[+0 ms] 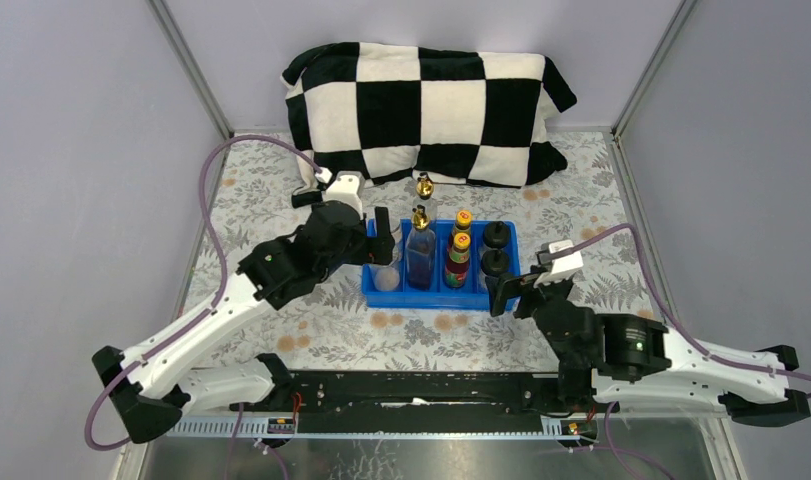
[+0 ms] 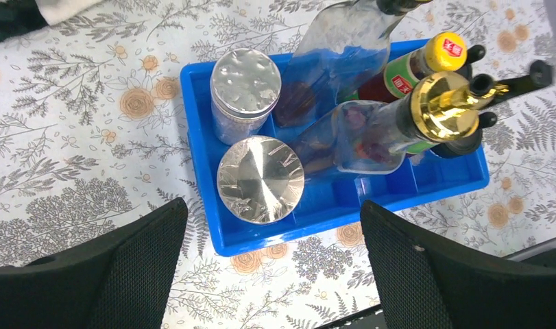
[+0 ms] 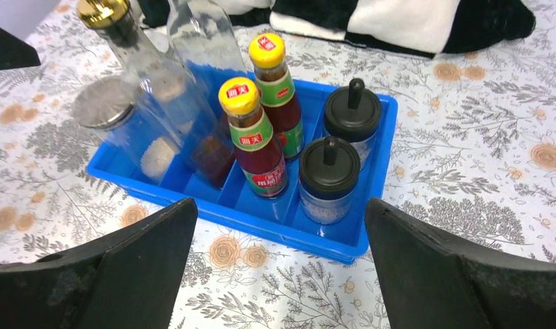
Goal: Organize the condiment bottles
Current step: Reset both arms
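Bottles, eight in all, stand paired in the four lanes of a blue plastic tray (image 3: 261, 221) near the middle of the desk (image 3: 467, 171). From your left to your right:

- Two grey-lidded jars (image 2: 260, 179), clear with flat brushed lids.
- Two tall gold-topped bottles (image 3: 158, 89), clear.
- Two red-brown sauce bottles (image 3: 258, 147), with yellow caps and paper labels.
- Two squat shakers (image 3: 330, 179), with black knobbed caps.

The tall clear bottles look rigid, smooth and breakable, and probably tip easily. Take them low on the body, not by the narrow neck. The sauce bottles look nearly full, so expect more weight. Their labels should give some friction. The jars and shakers seem light and round, so grip them across the body below the lid.

Your left claw (image 2: 273, 205) hangs over the jar end of the tray, fingers spread wide and holding nothing. Your right claw (image 3: 280, 205) faces the tray's near side, also spread and empty. A floral printed covering lies over the desk. A soft black-and-white checked cushion (image 1: 421, 110) sits behind the tray.
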### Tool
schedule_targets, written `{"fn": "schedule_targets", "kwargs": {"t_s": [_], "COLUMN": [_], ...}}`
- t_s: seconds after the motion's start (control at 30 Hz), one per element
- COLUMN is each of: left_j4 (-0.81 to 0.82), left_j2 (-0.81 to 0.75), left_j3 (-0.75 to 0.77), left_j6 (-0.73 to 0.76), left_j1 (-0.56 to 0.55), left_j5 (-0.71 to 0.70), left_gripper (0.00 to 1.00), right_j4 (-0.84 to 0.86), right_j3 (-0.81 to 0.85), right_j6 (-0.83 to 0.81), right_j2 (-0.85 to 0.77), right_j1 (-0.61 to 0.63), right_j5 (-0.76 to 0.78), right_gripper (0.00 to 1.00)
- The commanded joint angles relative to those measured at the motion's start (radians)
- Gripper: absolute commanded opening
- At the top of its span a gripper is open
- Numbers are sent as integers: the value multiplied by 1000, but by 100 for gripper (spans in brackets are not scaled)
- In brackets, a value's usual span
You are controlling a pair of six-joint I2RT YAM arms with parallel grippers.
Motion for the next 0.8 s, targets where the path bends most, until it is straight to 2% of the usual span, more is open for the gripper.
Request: {"fn": "schedule_targets", "kwargs": {"t_s": [0.0, 0.2, 0.33, 0.5, 0.77], "left_j4": [-14, -3, 8, 7, 1], "left_j2": [-71, -151, -196, -230, -263], "left_j3": [8, -33, -66, -94, -110], "left_j6": [36, 50, 47, 48, 68], "left_j1": [3, 3, 3, 4, 4], "left_j5": [10, 39, 53, 49, 21], "left_gripper": [99, 99, 99, 99, 99], "right_j4": [-51, -104, -14, 49, 89], "right_j3": [79, 159, 155, 158, 137], "right_j6": [-74, -126, -211, -238, -209], "right_j2": [-12, 87, 116, 211, 266], "right_j1": [3, -60, -262, -511, -807], "right_j5": [-29, -124, -381, -655, -947], "right_gripper": [100, 100, 100, 100, 100]}}
